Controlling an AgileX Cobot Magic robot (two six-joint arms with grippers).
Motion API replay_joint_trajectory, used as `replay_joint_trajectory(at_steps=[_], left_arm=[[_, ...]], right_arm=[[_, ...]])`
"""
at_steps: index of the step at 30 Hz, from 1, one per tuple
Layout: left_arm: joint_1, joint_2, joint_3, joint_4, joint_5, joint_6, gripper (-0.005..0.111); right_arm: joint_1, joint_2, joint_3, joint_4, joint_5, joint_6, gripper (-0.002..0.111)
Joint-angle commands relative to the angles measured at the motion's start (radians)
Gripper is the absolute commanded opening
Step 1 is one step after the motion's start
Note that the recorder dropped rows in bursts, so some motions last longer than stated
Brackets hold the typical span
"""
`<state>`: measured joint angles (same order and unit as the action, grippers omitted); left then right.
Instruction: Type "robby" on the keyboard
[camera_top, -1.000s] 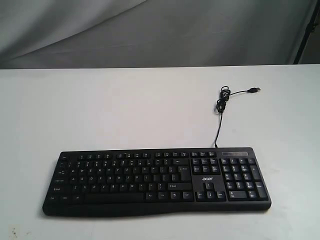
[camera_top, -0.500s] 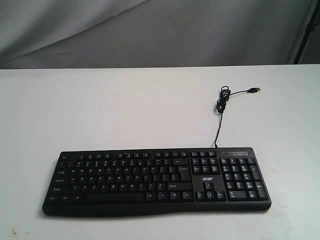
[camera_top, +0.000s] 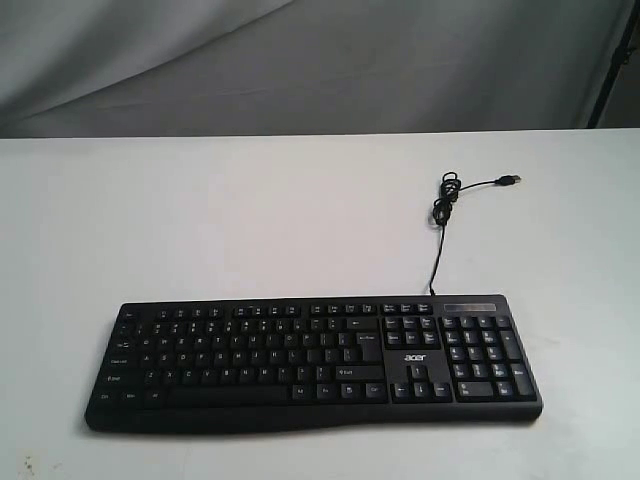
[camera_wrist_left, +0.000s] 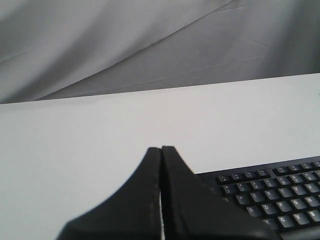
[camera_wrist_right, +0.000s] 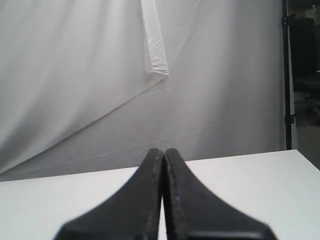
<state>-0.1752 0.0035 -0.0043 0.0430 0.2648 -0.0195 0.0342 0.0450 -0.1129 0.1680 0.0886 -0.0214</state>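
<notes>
The wide black keyboard (camera_top: 312, 360) with white legends and a white "acer" logo lies near the table's front edge in the exterior view. Its thin black cable (camera_top: 437, 240) runs back to a coil and a loose USB plug (camera_top: 510, 181). Neither arm shows in the exterior view. In the left wrist view my left gripper (camera_wrist_left: 161, 149) is shut with nothing in it, and the keyboard's left end (camera_wrist_left: 270, 192) lies just beyond it to one side. My right gripper (camera_wrist_right: 164, 150) is shut and empty over the bare table; no keyboard shows in that view.
The white table (camera_top: 250, 220) stretches bare behind the keyboard up to a grey cloth backdrop (camera_top: 320, 60). A dark stand pole (camera_wrist_right: 286, 75) rises past the table's far right corner.
</notes>
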Motion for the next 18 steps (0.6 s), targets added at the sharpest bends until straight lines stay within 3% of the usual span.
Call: replay_joint_trajectory(at_steps=[1, 5, 18], left_arm=[[-0.006, -0.003, 0.004, 0.005, -0.006, -0.003, 0.0], [-0.006, -0.003, 0.004, 0.005, -0.006, -0.003, 0.0], [-0.006, -0.003, 0.004, 0.005, -0.006, -0.003, 0.0]], right_arm=[[-0.004, -0.004, 0.098, -0.066, -0.104, 0.004, 0.0], [-0.004, -0.019, 0.113, -0.12, -0.108, 0.004, 0.0], [-0.004, -0.045, 0.113, -0.161, 0.162, 0.008, 0.0]])
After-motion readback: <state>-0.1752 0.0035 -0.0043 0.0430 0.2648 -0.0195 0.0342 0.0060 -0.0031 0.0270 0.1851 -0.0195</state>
